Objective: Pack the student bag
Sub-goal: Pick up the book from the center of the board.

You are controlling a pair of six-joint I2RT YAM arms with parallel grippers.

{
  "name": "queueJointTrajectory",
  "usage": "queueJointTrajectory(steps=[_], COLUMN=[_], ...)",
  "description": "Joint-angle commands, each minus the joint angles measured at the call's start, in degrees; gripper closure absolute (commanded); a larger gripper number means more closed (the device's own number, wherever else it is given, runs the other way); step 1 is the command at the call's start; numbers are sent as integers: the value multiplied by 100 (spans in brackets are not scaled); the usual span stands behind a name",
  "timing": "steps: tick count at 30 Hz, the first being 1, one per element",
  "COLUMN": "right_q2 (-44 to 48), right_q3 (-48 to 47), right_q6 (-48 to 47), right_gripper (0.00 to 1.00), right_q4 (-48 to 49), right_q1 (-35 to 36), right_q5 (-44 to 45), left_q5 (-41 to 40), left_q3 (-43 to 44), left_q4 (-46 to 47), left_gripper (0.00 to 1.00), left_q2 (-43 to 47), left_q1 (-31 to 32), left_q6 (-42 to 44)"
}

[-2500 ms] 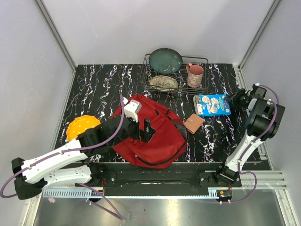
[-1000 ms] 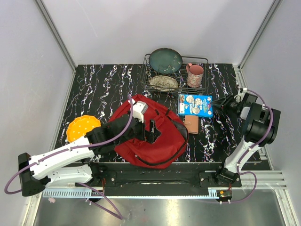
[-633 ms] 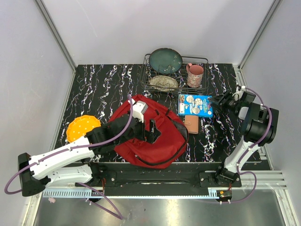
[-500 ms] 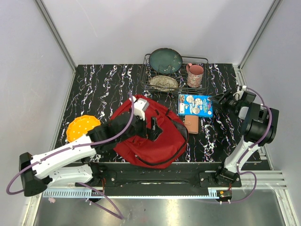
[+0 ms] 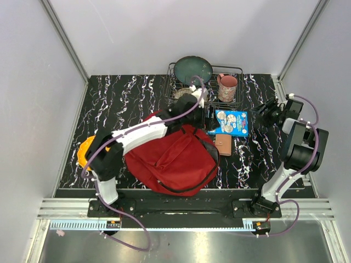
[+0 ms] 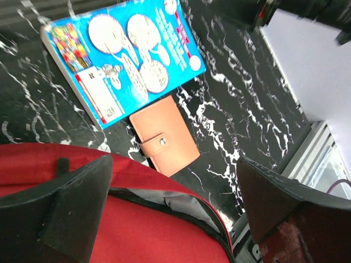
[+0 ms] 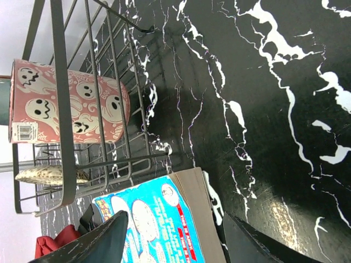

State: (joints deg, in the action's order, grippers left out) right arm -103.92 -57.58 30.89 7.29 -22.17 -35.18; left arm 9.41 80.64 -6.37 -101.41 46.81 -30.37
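The student bag (image 5: 175, 159) lies flat on the table (image 5: 120, 104), in the middle near the front edge. The left pincer (image 6: 173, 170) hangs above the right rim of the bag, its jaws wide and nothing between them. Just beside the bag lie a brown wallet (image 6: 164, 143) and a blue book (image 6: 123, 55), close together. The right pincer (image 7: 175, 216) also stands open, a little apart from the right edge of the book, holding nothing.

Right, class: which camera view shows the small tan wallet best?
The left wrist view: the wallet lies large and sharp, its snap strap visible, beside the blue book and the student bag. The top external view shows it only as a small tan patch. The right wrist view does not show it.
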Motion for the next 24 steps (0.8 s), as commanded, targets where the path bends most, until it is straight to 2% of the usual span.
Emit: queueJointTrajectory(steps=[1,8,15,20,24], right_q2=[-172,-637,-744,-691,-700], right_q3=[-385,-718,-631,-553,-526], right_q6=[-215,-312,-207,-145,-128], right_gripper=[25,25,25,25,25], right_q4=[-246,-306,-26,9,53], right_q1=[11,3,3,3,3], right_q5=[161,-321,-692,-702,-744], left_q5=[448,272,132,-438,-458], left_q3=[601,1383,2594,2772,2887], left_q4=[461,497,-3,-170,-330], left_gripper=[1,1,1,1,1], left_q2=[-703,-1838,-3015,-3227,-3447], left_q1=[13,-154,-347,-365,-365], left_q6=[-337,-566,-812,-865,-926])
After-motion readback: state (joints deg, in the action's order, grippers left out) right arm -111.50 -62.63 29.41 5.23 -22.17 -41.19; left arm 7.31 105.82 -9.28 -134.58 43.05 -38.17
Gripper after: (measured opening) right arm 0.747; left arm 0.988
